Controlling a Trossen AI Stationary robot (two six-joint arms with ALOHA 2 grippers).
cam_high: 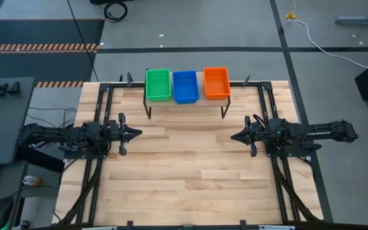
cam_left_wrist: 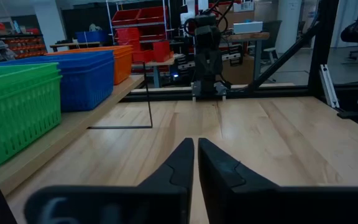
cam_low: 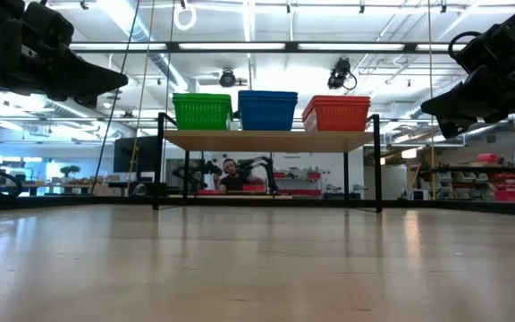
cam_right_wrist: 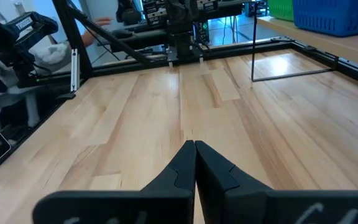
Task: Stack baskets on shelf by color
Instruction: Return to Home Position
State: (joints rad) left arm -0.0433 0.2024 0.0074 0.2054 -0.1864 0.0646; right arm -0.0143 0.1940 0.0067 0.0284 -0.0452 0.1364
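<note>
Three stacks of baskets stand side by side on the shelf (cam_high: 185, 102) at the table's far edge: green (cam_high: 158, 84) on the left, blue (cam_high: 185, 86) in the middle, orange (cam_high: 216, 83) on the right. In the low view the green stack (cam_low: 202, 111), the blue stack (cam_low: 267, 109) and the orange stack (cam_low: 337, 114) rest by their bottoms on the plank top (cam_low: 266, 140). My left gripper (cam_high: 137, 133) hovers shut over the table's left side. My right gripper (cam_high: 234, 137) hovers shut over the right side. Both point at each other and hold nothing.
The slatted wooden tabletop (cam_high: 187, 179) spreads bare between and in front of the arms. Black frame rails (cam_high: 101, 108) run along the table's left, right and far sides. A person (cam_low: 232, 179) sits in the room beyond, seen under the shelf.
</note>
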